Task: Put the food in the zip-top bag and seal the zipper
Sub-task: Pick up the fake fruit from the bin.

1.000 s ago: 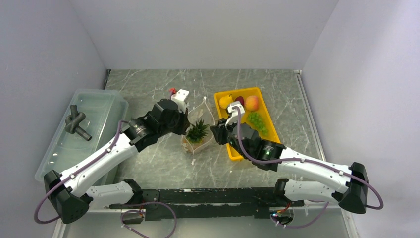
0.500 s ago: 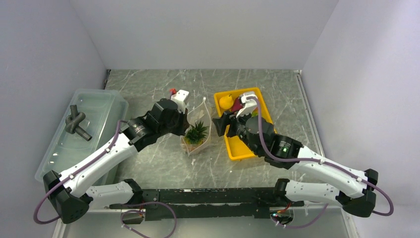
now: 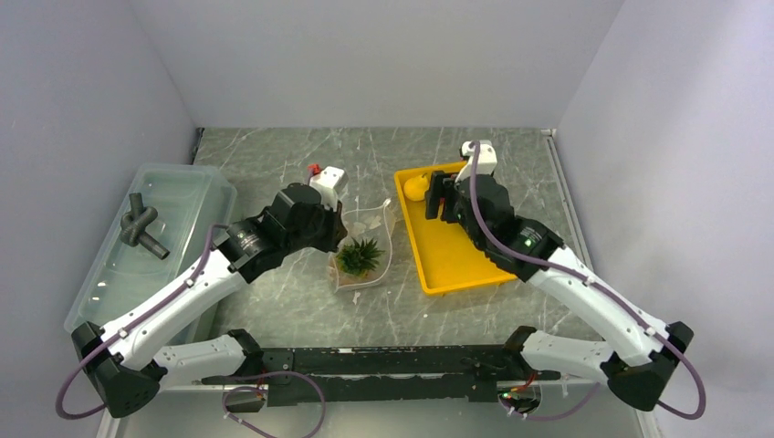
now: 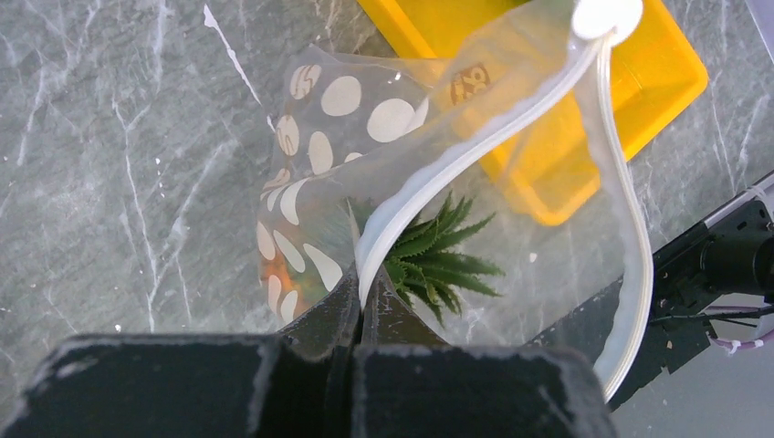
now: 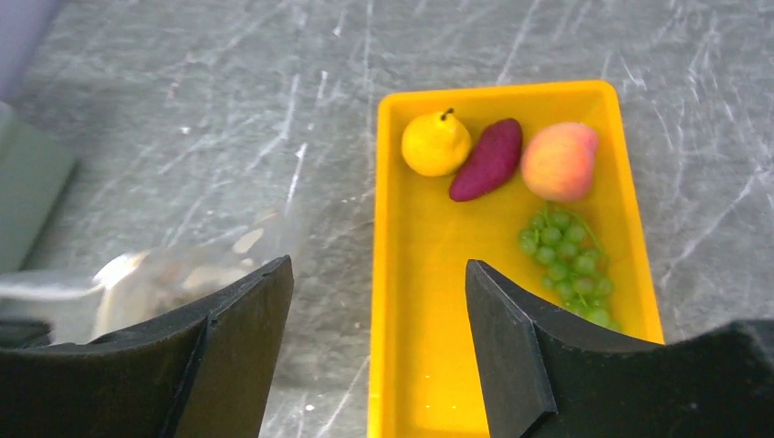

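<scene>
The clear dotted zip-top bag [image 3: 370,239] lies open on the table beside the yellow tray [image 3: 456,260]. The pineapple's green crown [image 4: 438,260] and orange body [image 4: 278,274] are inside the bag. My left gripper [image 4: 360,292] is shut on the whitish zipper [image 4: 475,151] and holds the mouth up. My right gripper [image 5: 379,274] is open and empty, high over the tray's left rim. In the tray lie a yellow fruit [image 5: 435,143], the dark red-purple piece [image 5: 486,159], the peach-coloured fruit [image 5: 559,161] and the green grapes [image 5: 566,265]. In the top view my right arm hides most of them.
A translucent lidded bin [image 3: 183,196] stands at the left with a dark grey pipe fitting [image 3: 141,228] on its lid. Grey walls close in the table on three sides. A black rail [image 3: 383,360] runs along the near edge.
My right arm has pulled back from the bag, risen and swung over the tray's far end. My left gripper keeps its hold; the bag has shifted slightly and leans over more.
</scene>
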